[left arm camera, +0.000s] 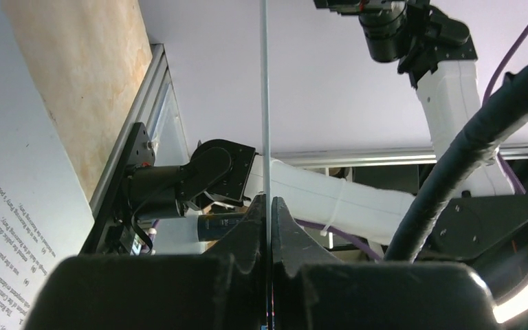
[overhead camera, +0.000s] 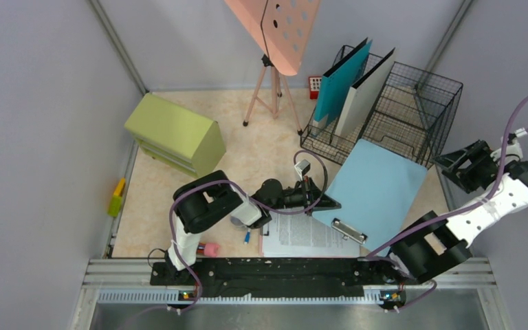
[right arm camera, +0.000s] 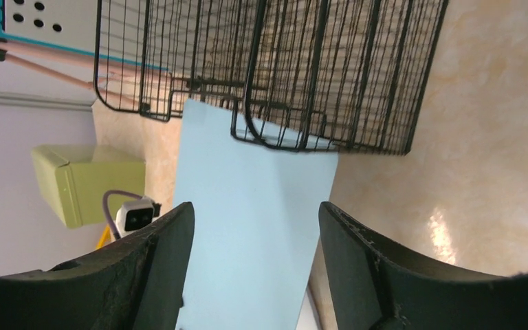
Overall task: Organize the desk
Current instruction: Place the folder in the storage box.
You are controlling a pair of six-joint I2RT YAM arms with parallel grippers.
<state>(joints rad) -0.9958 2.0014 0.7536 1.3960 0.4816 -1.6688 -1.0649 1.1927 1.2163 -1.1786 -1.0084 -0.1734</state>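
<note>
- Across the floor of the grey-walled cell lies the pale beige-peach marbled desk [overhead camera: 261, 155], running from the black-and-silver rail [overhead camera: 275, 271] at 6 o'clock to the back wall at 12.
- Low over the desk, just toward 4 o'clock of its middle, the left gripper [overhead camera: 320, 201] is turned on its side, so the marbled top runs up the left of its wrist view. Its jaws are pinched on a thin pale sheet [left arm camera: 264, 103] seen edge-on; it is the light blue clipboard.
- At the 3 o'clock edge the right gripper [overhead camera: 454, 167] hangs raised above the desk, jaws wide with nothing between them.
- At 4 o'clock, held up off the desk by the left gripper, is a light blue flat clipboard [overhead camera: 378, 182] with a silver clip, its far end against the front of a black wire basket [overhead camera: 419, 103] at 2 o'clock.
- At 6 o'clock a white printed page [overhead camera: 306, 237] lies just beside the clipboard.
- At 1 o'clock a teal folder [overhead camera: 337, 86] and a white folder [overhead camera: 366, 93] stand tilted in a wire holder.
- At 10 o'clock sits an olive-green house-shaped cabinet [overhead camera: 175, 134]; at 12, a pink perforated board [overhead camera: 278, 27] on a tripod.
</note>
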